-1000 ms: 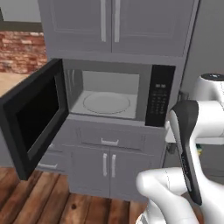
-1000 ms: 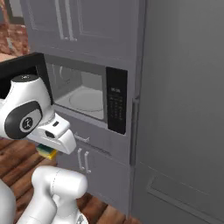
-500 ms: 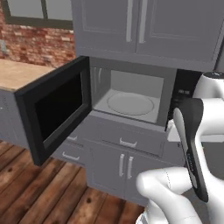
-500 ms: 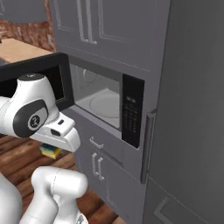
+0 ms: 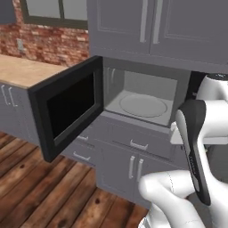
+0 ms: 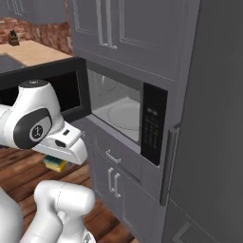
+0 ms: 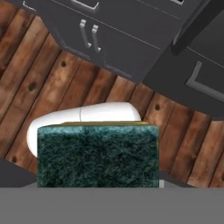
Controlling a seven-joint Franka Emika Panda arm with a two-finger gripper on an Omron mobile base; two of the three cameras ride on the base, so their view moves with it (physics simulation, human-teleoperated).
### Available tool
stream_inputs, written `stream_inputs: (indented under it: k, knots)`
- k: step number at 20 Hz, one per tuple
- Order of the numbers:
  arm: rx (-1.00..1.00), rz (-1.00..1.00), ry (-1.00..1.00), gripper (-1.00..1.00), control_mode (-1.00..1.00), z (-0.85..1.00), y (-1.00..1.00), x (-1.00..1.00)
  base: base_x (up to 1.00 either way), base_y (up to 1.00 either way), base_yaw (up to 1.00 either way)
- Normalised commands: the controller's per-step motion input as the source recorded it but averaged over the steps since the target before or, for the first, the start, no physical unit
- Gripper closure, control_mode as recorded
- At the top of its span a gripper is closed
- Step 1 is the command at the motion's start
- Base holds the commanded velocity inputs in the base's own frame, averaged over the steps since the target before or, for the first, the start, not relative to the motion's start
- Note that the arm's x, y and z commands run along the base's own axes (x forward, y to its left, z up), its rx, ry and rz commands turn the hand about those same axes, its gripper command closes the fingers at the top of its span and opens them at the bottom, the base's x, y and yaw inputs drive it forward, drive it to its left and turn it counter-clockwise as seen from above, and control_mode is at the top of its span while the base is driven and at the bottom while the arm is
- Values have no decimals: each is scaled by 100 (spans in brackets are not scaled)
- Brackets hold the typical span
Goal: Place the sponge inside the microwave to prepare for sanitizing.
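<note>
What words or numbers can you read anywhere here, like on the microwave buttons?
None can be read.
Button panel of the microwave: faint pale marks, too small and blurred to read.
Sponge: no writing on its green top.
Cabinet doors: no labels or signs.

no text can be read; the microwave (image 6: 142, 128) button panel markings are blurred.
</note>
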Motion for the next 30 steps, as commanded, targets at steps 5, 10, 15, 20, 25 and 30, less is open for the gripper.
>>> stream_inputs:
  k: [5, 10, 15, 20, 25, 30]
  knots:
    - [0, 0, 0, 100, 100, 0, 0, 0, 18, 4, 10]
    - [0, 0, 0, 100, 100, 0, 0, 0, 35, 0, 9]
    - [0, 0, 0, 100, 100, 0, 0, 0, 43, 0, 10]
    - [0, 0, 0, 100, 100, 0, 0, 0, 35, 1, 9]
    - [0, 0, 0, 100, 100, 0, 0, 0, 36, 6, 8]
    - [0, 0, 0, 100, 100, 0, 0, 0, 41, 10, 6]
